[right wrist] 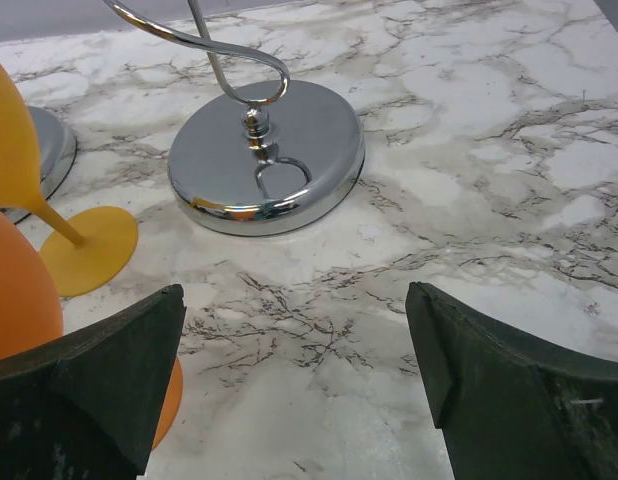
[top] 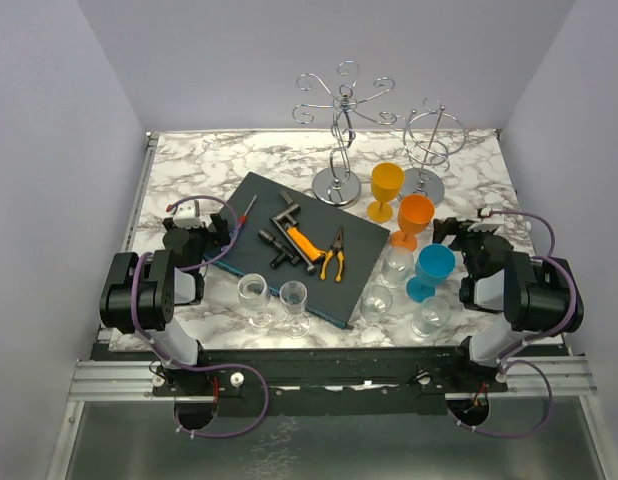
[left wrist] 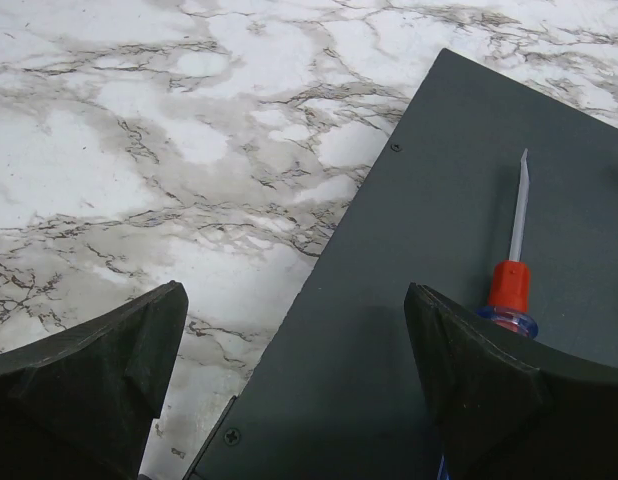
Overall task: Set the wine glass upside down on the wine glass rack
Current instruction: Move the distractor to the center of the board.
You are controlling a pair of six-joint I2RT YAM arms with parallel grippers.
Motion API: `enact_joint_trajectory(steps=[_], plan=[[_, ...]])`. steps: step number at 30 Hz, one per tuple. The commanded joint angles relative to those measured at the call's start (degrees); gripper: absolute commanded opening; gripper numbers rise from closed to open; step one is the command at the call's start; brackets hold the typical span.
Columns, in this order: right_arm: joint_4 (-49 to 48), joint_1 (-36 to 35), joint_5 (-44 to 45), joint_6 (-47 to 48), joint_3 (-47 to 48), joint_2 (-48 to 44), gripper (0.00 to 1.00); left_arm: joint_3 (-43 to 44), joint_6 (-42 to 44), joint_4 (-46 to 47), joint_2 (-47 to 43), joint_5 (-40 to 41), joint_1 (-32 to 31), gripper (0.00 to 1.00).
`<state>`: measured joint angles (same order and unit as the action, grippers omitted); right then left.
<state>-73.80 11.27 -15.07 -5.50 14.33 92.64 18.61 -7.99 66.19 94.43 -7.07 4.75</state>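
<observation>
Left arm and right arm: black housings, grey joint sections. Purple cables loop off each. Fingers dark, matte, wedge-shaped.

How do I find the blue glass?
Find the dark mat on the marble table. Off its right edge, beside the right arm, stands the blue glass. Its neighbours are an orange glass and clear glasses.

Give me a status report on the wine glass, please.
Left gripper, right gripper open, empty. Wine glasses upright; rack bare. Yellow glass beside rack base.
</observation>
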Motion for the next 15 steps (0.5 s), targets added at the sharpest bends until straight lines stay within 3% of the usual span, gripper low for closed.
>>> enact_joint_trajectory(steps=[1, 4, 10, 15], plan=[[-0.44, 0.24, 0.88, 0.53, 0.08, 0.46, 1.0, 0.02, -0.4, 0.79, 0.21, 0.3, 0.08, 0.99], [-0.56, 0.2, 1.35, 0.34, 0.11, 0.32, 1.0, 0.03, -0.36, 0.83, 0.25, 0.3, 0.08, 0.99], [18.55, 0.19, 12.7, -3.65, 5.92, -8.36, 1.0, -0.17, -0.09, 0.61, -0.93, -1.82, 0.7, 0.99], [19.57, 0.2, 15.88, -7.44, 3.96, -15.39, 1.0, 1.89, -1.05, -7.74, -6.44, -3.51, 1.92, 0.99]])
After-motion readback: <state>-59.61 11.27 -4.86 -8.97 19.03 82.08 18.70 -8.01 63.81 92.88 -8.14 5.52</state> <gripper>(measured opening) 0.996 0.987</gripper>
